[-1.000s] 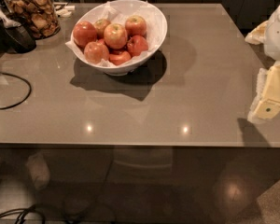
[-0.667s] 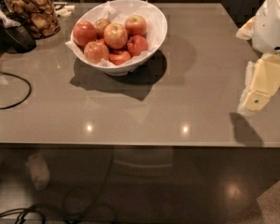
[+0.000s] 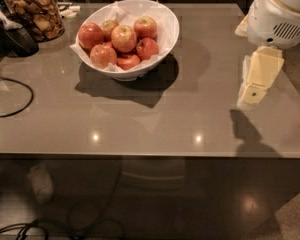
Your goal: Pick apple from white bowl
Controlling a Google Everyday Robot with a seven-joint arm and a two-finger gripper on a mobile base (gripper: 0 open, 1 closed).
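Note:
The white bowl (image 3: 162, 39), lined with crinkled white paper, stands at the back left of the grey table (image 3: 155, 119). It holds several red apples. The apple (image 3: 124, 38) with a pale yellow-green patch around its stem sits on top in the middle of the pile. My gripper (image 3: 254, 91), cream-coloured, hangs below the white arm housing (image 3: 285, 14) over the right side of the table. It is well to the right of the bowl and apart from it.
A glass jar of brown snacks (image 3: 37, 11) stands at the back left, with a dark object (image 3: 17, 40) beside it. A black cable (image 3: 10, 96) loops on the table's left side. The table's front edge (image 3: 150, 156) runs across the middle of the view.
My arm has come further in from the right, moving left over the table. The bowl and apples have not moved.

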